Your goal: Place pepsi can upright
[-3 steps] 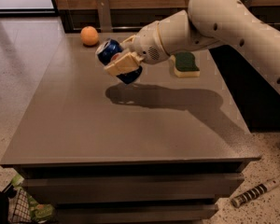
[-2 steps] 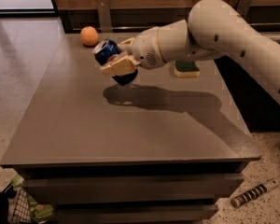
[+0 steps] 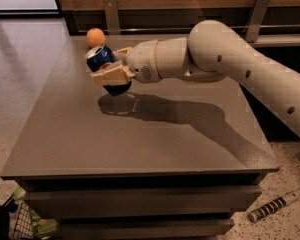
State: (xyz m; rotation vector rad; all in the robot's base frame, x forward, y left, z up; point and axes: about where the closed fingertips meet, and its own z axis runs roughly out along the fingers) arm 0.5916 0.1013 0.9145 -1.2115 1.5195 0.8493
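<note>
The pepsi can [image 3: 103, 64] is dark blue with a silver top and a bit of red logo showing. My gripper [image 3: 111, 68] is shut on it, one cream finger [image 3: 110, 76] across its front and the other behind. The can tilts, its top leaning up and left. It hangs a little above the grey table [image 3: 140, 144], over the far left part; its shadow lies just below it. My arm reaches in from the right.
An orange [image 3: 95, 37] sits on the table's far left corner, just behind the can. A wooden wall with metal brackets runs along the back. On the floor lie a wire basket [image 3: 20, 224] at lower left and a striped stick [image 3: 272, 206] at lower right.
My gripper has carried the can leftward and a little lower, closer to the orange. The green sponge seen behind the arm earlier is now hidden.
</note>
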